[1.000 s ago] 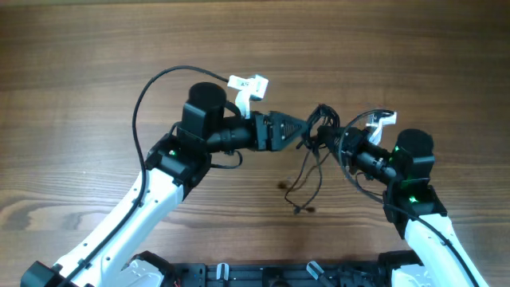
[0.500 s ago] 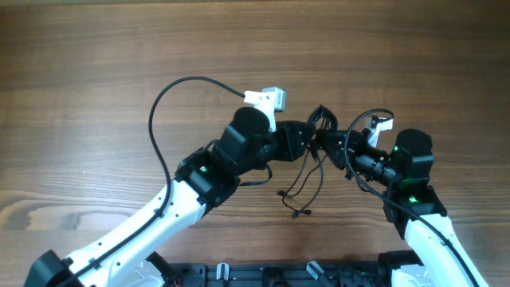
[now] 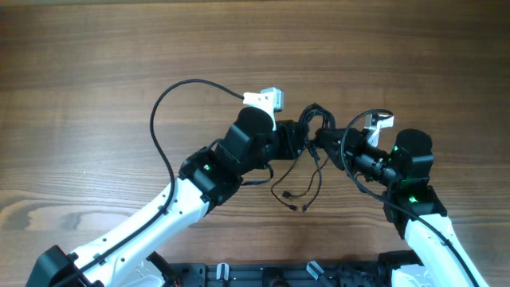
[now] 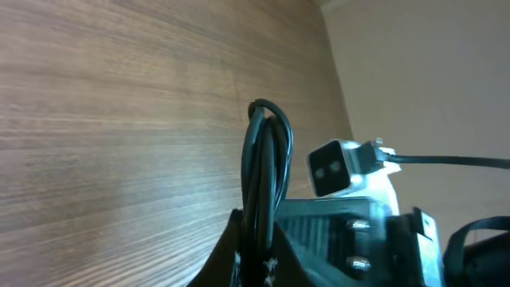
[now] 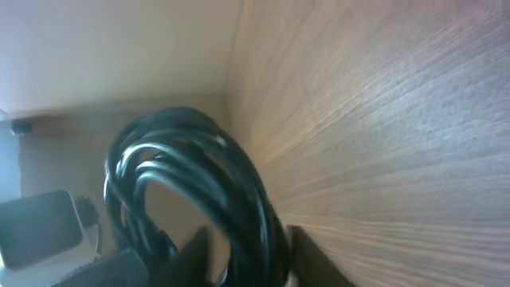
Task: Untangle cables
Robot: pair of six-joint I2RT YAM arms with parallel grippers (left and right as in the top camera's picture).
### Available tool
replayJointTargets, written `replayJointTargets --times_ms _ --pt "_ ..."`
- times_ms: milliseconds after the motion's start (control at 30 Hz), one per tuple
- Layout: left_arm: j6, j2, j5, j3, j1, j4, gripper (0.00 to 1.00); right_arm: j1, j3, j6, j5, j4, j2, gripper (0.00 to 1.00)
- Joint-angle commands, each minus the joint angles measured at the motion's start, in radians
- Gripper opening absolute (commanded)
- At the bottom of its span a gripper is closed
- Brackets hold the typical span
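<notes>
Thin black knotted cables (image 3: pixel 312 119) are pinched shut by left gripper (image 3: pixel 305 135); right gripper (image 3: pixel 328 143): state can't be told. Pull-apart step, prob.; next, a separate strand must be taken.

Robot lab: twin arms (image 3: pixel 151 219), wooden table (image 3: pixel 80 64)

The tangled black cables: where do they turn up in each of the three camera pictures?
Overhead: cables just right of centre, strands trailing down.
Left wrist: cables loop upward at bottom centre.
Right wrist: cables as a blurred coil, left of centre.
Shared landmark: the wooden table.
</notes>
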Motion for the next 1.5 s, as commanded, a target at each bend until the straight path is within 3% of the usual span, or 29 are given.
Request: replayJointTargets --times_ms 0,100,300,400,500,700,900,1033,1067,1100,1167,1367,1467 --pt "0.142 -0.071 0.046 0.011 0.056 -0.034 0.04 -0.003 0.005 -0.302 -0.009 0.003 0.002 0.73" --pt "0.237 -0.112 0.129 0.011 0.093 -0.094 0.04 -0.017 0.005 -0.395 -0.06 0.004 0.002 0.9" --pt "0.468 -0.143 0.429 0.011 0.134 -0.196 0.04 -0.082 0.005 -0.65 -0.187 0.081 0.002 0.9" --pt "0.545 -0.136 0.575 0.011 0.134 -0.204 0.04 -0.086 0.005 -0.664 -0.366 0.183 0.002 0.9" --pt "0.57 -0.124 0.62 0.011 0.134 -0.203 0.04 -0.084 0.005 -0.665 -0.532 0.28 0.002 0.87" --pt "0.568 -0.116 0.62 0.011 0.134 -0.18 0.04 -0.084 0.005 -0.666 -0.582 0.283 0.01 0.6" --pt "0.56 -0.116 0.616 0.011 0.158 -0.177 0.06 -0.085 0.005 -0.66 -0.582 0.283 0.04 0.18" --pt "0.467 -0.116 0.541 0.011 0.192 -0.177 0.26 -0.085 0.005 -0.602 -0.568 0.283 0.058 0.04" --pt "0.432 -0.116 0.511 0.011 0.197 -0.177 0.38 -0.085 0.005 -0.577 -0.557 0.283 0.062 0.04" --pt "0.398 -0.116 0.48 0.011 0.2 -0.177 0.65 -0.085 0.005 -0.555 -0.542 0.283 0.064 0.04" --pt "0.307 -0.116 0.414 0.011 0.202 -0.177 1.0 -0.085 0.005 -0.499 -0.478 0.283 0.072 0.04" --pt "-0.079 -0.116 0.32 0.011 0.201 -0.177 1.0 -0.084 0.005 -0.361 -0.288 0.283 0.092 0.04" --pt "-0.192 -0.116 0.32 0.011 0.187 -0.179 1.0 -0.084 0.005 -0.32 -0.247 0.283 0.092 0.04"
